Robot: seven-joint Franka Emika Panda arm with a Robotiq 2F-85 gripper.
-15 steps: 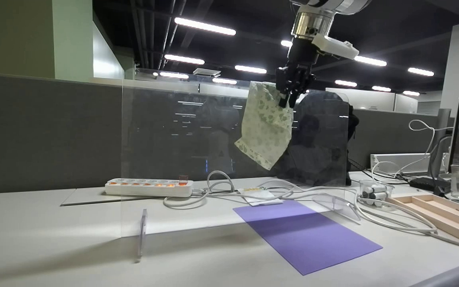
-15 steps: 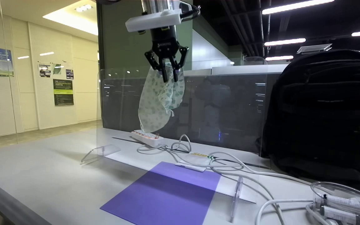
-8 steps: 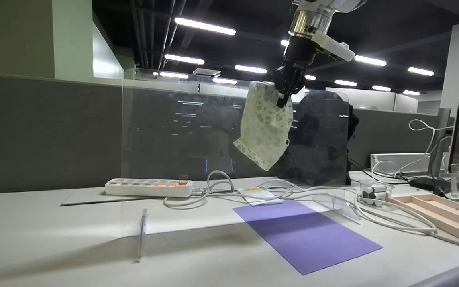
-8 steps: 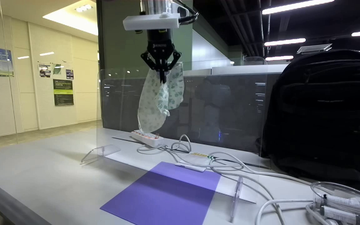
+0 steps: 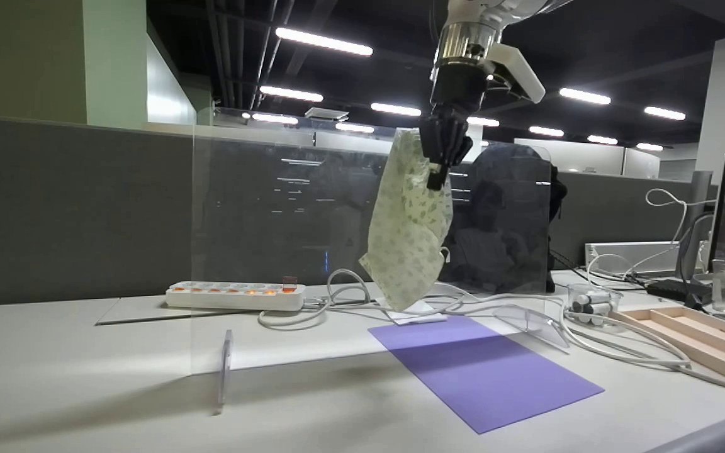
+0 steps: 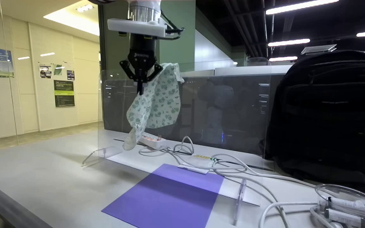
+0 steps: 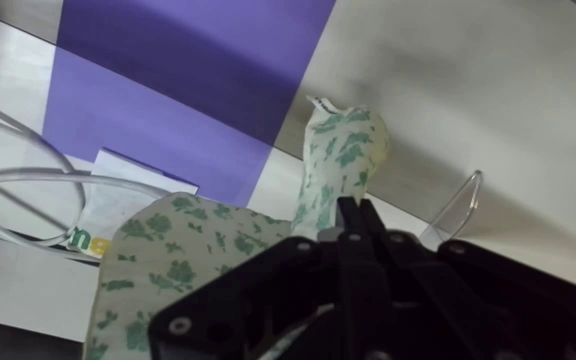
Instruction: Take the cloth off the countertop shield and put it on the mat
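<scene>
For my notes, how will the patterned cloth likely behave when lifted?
The cloth is probably floppy, hanging in soft folds by the claw. Its thin edge suggests little weight. With its lower end bunched, it may land crumpled on the mat.

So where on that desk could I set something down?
There's room in front of the countertop shield: the desk between the mat and the shield foot nearer the power strip, plus the mat's front part. Behind the shield it's crowded: power strip, cables, white packet. The gripper holds the cloth overhead.
</scene>
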